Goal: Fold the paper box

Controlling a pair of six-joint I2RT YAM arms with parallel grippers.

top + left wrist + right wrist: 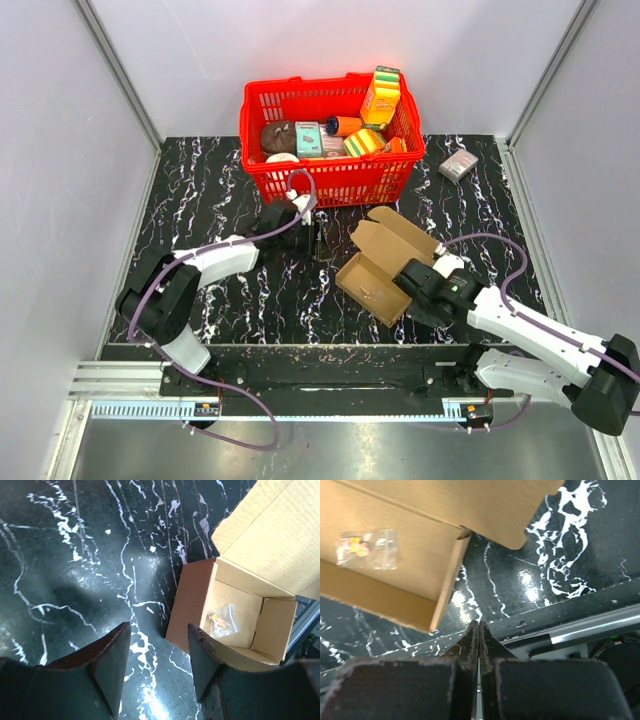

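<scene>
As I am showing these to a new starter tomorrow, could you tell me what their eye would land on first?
The red basket at the far middle of the black marbled table, heaped with colourful packages, stands out first. Next comes the brown paper box right of centre, lid flap open, a small clear bag lying inside. The left gripper hangs open to its left; the right gripper sits shut by its near corner.

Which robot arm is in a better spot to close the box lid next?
Probably the right. The right claw, shut, sits close beside the box, near the open lid, so it could nudge the lid over. The left claw hangs open over the table, apart from the box.
</scene>
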